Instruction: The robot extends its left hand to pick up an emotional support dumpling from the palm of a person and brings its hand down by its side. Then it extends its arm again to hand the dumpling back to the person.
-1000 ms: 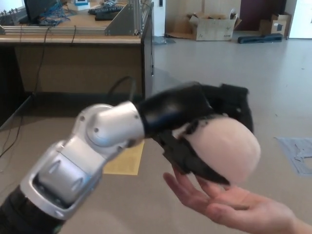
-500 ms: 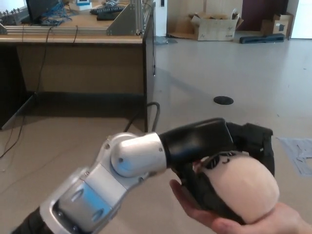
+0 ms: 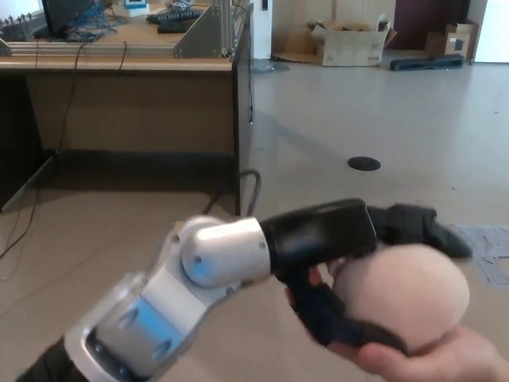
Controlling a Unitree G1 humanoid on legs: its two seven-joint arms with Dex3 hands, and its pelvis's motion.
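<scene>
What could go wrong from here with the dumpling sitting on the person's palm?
The left hand has fingers above and below the dumpling, and the lower fingers lie against the person's hand, so any squeeze or pull might pinch skin. The dumpling is round and sits near the palm's edge; it may roll off as the fingers let go.

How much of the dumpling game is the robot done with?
Which pass this is can't be told from one picture. The dumpling rests on the person's palm. The left hand is around it, one finger stretched over the top, others underneath. If it's the handback, only letting go and pulling the arm away remains.
</scene>
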